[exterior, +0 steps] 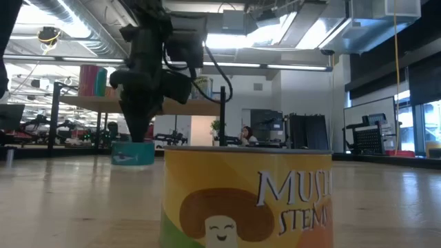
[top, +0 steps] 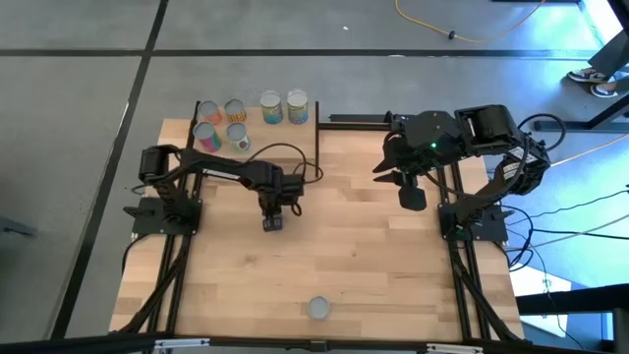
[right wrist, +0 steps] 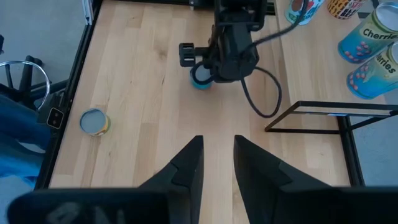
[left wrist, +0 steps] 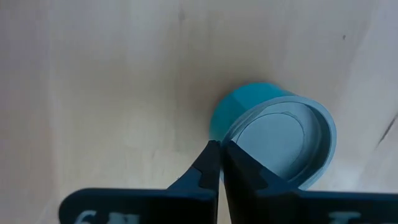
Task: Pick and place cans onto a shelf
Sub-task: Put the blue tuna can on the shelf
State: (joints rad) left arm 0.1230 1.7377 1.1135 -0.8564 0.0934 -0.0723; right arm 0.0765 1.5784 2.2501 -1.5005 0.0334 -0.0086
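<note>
Left gripper (top: 274, 222) sits left of centre in the high view, directly over a blue can (left wrist: 273, 140) standing on the tabletop (top: 364, 265). In the left wrist view its two fingers (left wrist: 211, 168) are pressed together, tips meeting at the rim of the can's grey lid; they do not straddle the can, so nothing is clamped. In the low view the same blue can shows at left under the descending arm, upright on the wood. Judgement: with the jaws together above the lid the can is not held; they would have to spread before a grasp around its body is possible. Right gripper (top: 413, 195) hangs at upper right of the high view, well apart from any can; the right wrist view shows its fingers (right wrist: 186, 165) apart with bare wood between them, nothing gripped, apparently waiting. The shelf (top: 257, 138) lies at the upper left of the high view, six cans grouped on it, among them one marked "Cherries" (right wrist: 365, 38); black uprights flank it. Likely these are the finished placements. A mushroom-label can (exterior: 248, 200) stands alone at the bottom centre of the high view, filling the foreground of the low view, far from both arms. Two cans therefore remain on the table: the blue one and this one.
</note>
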